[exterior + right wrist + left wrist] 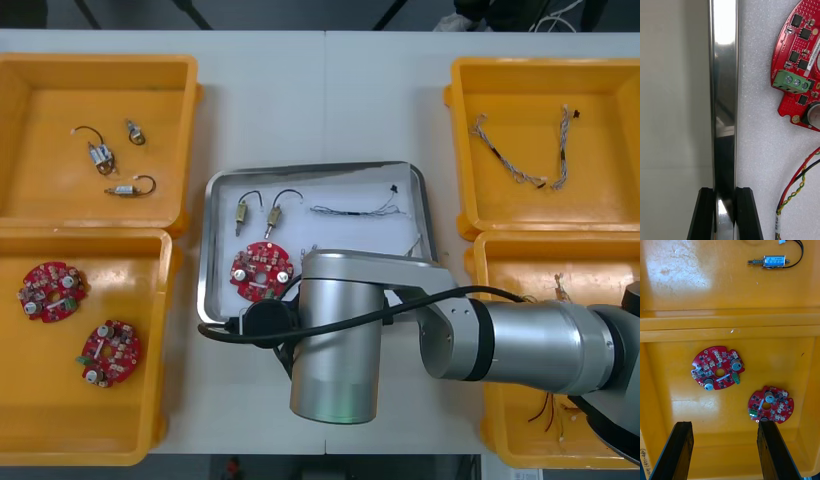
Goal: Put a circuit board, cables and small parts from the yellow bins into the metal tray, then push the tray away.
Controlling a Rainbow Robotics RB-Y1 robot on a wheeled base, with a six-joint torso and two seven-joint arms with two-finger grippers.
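Since the metal tray (318, 168) already holds a red circuit board (262, 271), small metal parts (243, 212) and cables (360, 210), seemingly just the push remains: the right tool (725, 195) pinches the tray's near rim, while the left tool (725, 424) hangs wide over a yellow bin (673, 397)

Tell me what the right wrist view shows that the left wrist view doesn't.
Right wrist view: the right gripper, jaws shut on the rim of the metal tray, with one circuit board and a red and yellow cable on its white lining. Left wrist view: the left gripper, jaws open, over a yellow bin holding two circuit boards, with a small metal part in the next bin. Both: round red boards and black jaws.
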